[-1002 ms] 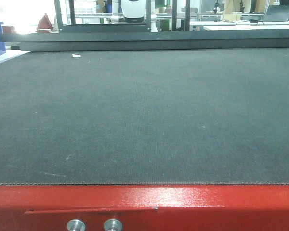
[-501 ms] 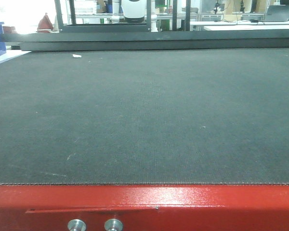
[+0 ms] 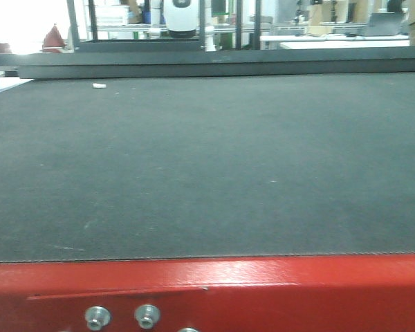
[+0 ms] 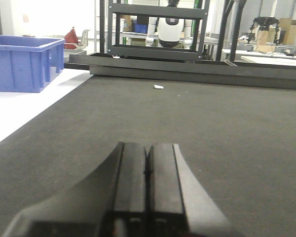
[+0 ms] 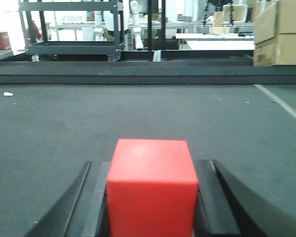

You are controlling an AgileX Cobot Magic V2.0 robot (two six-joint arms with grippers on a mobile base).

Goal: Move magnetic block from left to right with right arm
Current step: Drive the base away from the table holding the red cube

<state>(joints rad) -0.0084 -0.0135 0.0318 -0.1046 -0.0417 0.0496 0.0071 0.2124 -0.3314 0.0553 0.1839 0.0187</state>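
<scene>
The left gripper point(image 4: 147, 190), its black fingers pressed together on nothing, hangs low over the dark grey felt-like table mat point(image 4: 227, 128). The right gripper point(image 5: 152, 202) pinches the small matte red magnetic cube point(image 5: 152, 180) squarely between its two black fingers; whether the cube touches the mat cannot be told. The carry looks best done level and unhurried, with a firm grip, setting the cube flat on the right side before the fingers part. A small white scrap point(image 4: 159, 87) lies far back on the mat. A blue plastic crate point(image 4: 24, 61) stands off the left edge, a black metal rack point(image 4: 155, 29) behind, and brown cardboard boxes point(image 5: 281, 32) at far right.
</scene>
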